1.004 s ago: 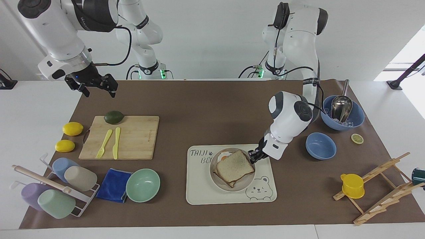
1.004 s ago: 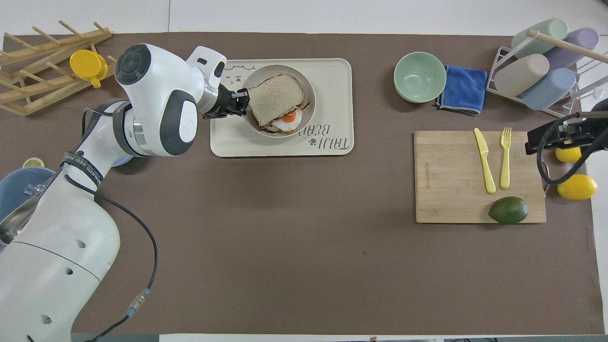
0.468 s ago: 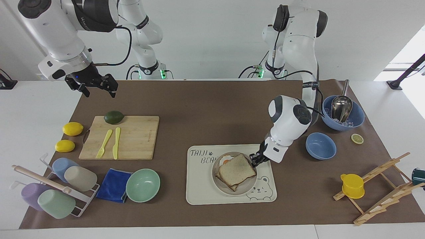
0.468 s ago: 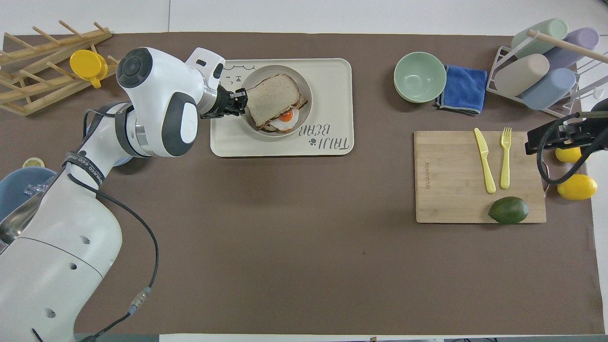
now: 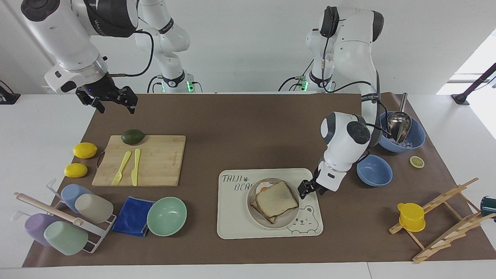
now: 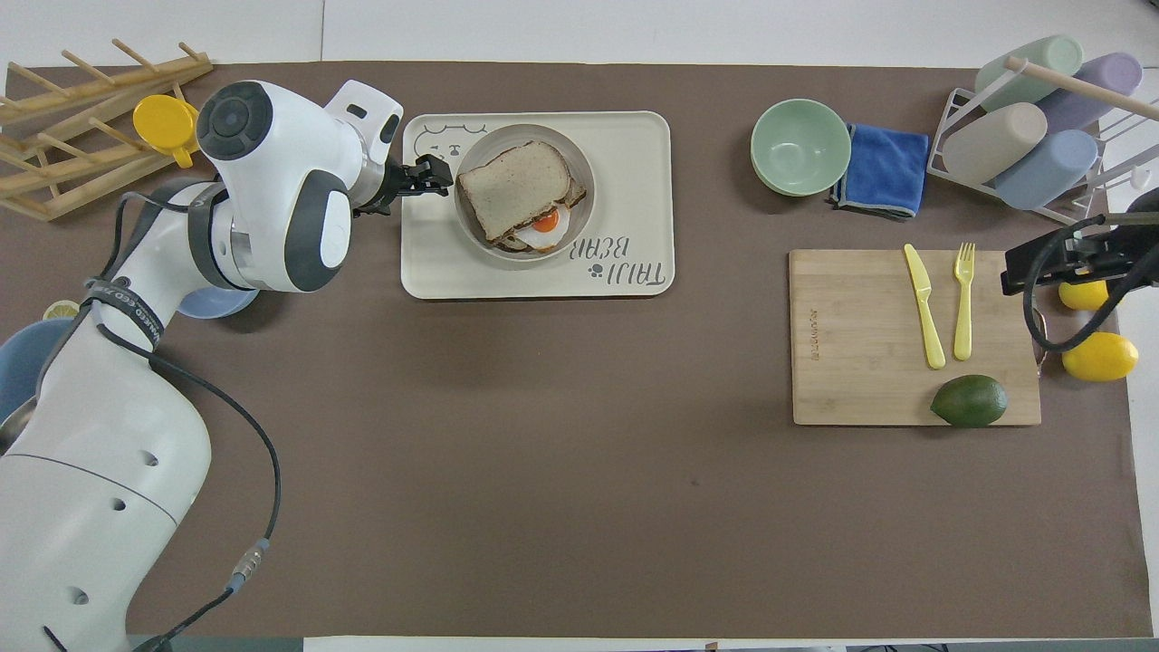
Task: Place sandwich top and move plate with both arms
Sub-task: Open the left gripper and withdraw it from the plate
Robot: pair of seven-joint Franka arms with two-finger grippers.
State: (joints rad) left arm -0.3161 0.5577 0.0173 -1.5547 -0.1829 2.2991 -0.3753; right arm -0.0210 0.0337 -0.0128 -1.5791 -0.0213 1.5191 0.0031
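Change, left gripper (image 5: 305, 186): a second ago it was pinched on the edge of the sandwich top; now its fingers are spread, nothing is between them, and it has backed off to the rim of the bear tray (image 5: 232, 228), just beside the plate (image 5: 288, 219).
Change, sandwich top (image 5: 274, 198): released; it lies flat on the stack on the plate, slightly askew, the fried egg (image 5: 262, 188) peeking out at the edge nearer the robots.
Change, plate: it has slid a little along the tray, away from the robots; it sits on the tray.
Right gripper (image 5: 112, 101): waits in the air over the table corner at the right arm's end, fingers apart, holding nothing, unchanged.
Seen more fully in the facing view: blue bowl with a metal scoop (image 5: 398, 124), lemon slice (image 5: 417, 161), small blue bowl (image 5: 374, 170).
Overhead view only: the egg's orange yolk (image 6: 550, 220) shows clearly under the slice; the left arm hides most of both blue bowls.
Writing: "TAIJI BEAR" on the tray, with a bear face drawn at one corner; the cutting board (image 5: 155, 161) carries a small mark too small to read.
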